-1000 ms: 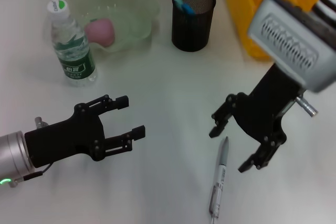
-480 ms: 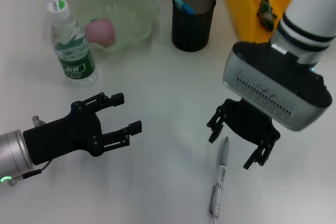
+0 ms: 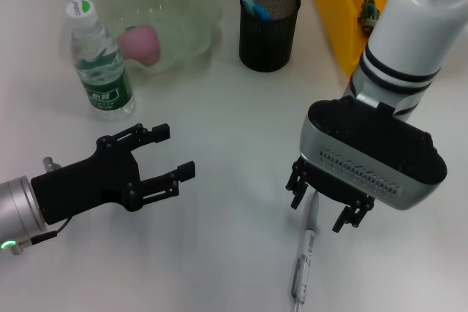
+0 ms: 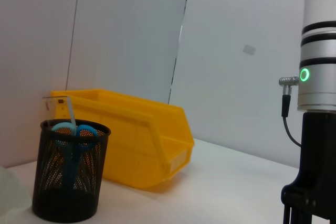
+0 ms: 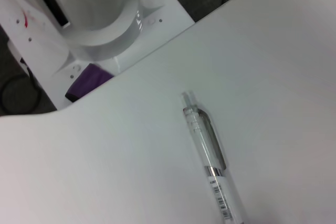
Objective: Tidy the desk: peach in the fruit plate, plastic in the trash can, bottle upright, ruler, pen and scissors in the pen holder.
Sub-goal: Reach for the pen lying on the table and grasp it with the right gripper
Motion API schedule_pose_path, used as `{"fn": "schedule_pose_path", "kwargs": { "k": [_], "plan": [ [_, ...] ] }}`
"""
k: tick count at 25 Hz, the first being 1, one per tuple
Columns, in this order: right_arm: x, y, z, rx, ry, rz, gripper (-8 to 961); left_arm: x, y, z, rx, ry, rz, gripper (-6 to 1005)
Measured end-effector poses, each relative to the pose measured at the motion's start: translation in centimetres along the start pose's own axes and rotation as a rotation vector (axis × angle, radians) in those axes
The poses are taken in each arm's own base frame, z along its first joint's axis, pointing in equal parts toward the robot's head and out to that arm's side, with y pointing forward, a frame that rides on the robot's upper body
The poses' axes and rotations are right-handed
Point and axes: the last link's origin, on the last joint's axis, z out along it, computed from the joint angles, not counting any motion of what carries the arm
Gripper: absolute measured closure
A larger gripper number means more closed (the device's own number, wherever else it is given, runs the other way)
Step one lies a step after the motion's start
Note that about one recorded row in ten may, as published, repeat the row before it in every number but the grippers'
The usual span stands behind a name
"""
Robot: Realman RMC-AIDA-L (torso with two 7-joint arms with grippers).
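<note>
Your right gripper hangs directly over the pen, fingers spread apart, nothing held. The pen lies flat on the desk, its upper end hidden between the fingers and the rest of the barrel running toward the robot with a slight lean to its left. The right wrist view shows the clip end and barrel bare on the tabletop, nothing crowding it.

The fingers straddle the barrel near one end, not its middle, so expect it to tip once lifted. The pen holder sits well away, further out on the desk, with scissors already in it.

Your left gripper is also spread wide and empty, well apart from the pen. Right arm is clearly the nearer one.
</note>
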Motion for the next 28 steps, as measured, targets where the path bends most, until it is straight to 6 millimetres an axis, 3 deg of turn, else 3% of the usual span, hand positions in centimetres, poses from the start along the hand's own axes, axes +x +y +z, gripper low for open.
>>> {"fn": "schedule_pose_path", "kwargs": {
  "k": [7,20,28],
  "plan": [
    [-0.7,-0.4,0.7,-0.007,0.011,-0.064,367,0.0,-0.1,0.0,0.004,0.0,0.0,197],
    [-2.1,-0.5,1.4,-0.024,-0.026,-0.126,396,-0.3,-0.2,-0.1,0.016,-0.019,-0.006,197],
    [-2.0,-0.2,1.9,-0.043,-0.025,-0.123,503,-0.4,-0.2,-0.1,0.015,-0.023,-0.005,197]
  ]
}}
